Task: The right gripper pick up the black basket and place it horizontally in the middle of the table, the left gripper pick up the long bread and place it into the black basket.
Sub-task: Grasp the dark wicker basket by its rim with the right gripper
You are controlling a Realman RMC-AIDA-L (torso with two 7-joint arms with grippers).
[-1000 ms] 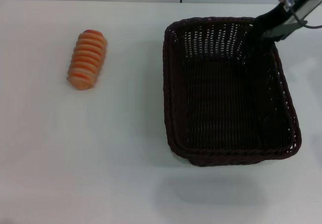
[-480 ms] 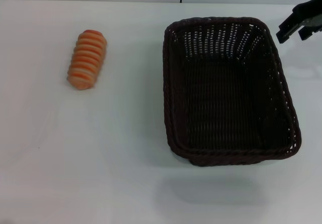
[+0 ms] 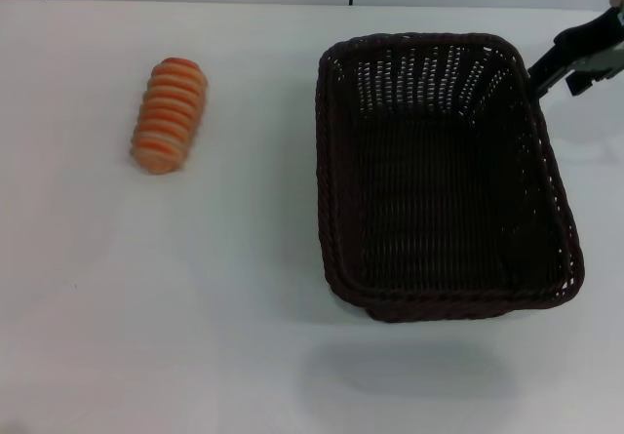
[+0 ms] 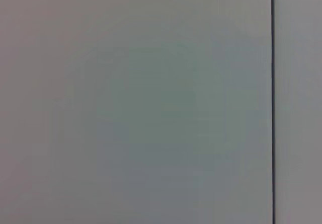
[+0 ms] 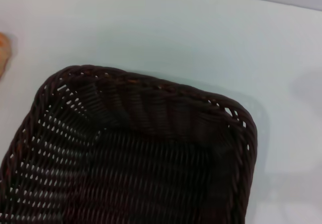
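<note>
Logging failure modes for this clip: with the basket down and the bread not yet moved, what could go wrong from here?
1. The right gripper hangs close beside the black basket at its far right corner; a careless move could clip the braided rim and shift it.
2. The long bread is rounded and lies alone on the table, so it may roll or slip when pinched.
3. The left gripper is out of view, so its approach cannot be checked.

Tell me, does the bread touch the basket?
Apart. The head view shows bare table between the bread and the basket.
</note>
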